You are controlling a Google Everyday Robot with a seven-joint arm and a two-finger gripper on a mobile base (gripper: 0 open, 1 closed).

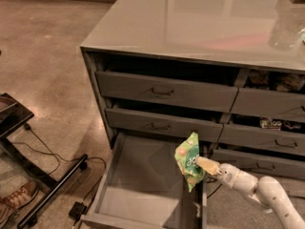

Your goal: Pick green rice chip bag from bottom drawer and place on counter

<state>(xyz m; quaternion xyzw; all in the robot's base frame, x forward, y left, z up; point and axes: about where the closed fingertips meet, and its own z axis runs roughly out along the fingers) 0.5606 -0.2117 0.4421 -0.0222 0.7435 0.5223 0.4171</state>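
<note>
green rice chip bag (188, 160): light green, with white rounded lettering and pale yellowish and pinkish spots.
gripper (201, 164): pale tan fingers, clamped on the bag's right edge, over the near right corner of the bottom drawer.
arm (267, 197): glossy white with a grey joint line, near right.
bottom drawer (143, 175): plain flat mid-grey inside, lighter grey rim.
counter (190, 18): glossy grey, with pale reflections and a faint pinkish smear to the right.
upper drawers (164, 90): matte grey fronts, darker handles, black gaps above.
floor (43, 56): mottled brown, with a lighter sheen.
stand (45, 185): black, near left.
shoe (13, 202): reddish brown, white laces.
</note>
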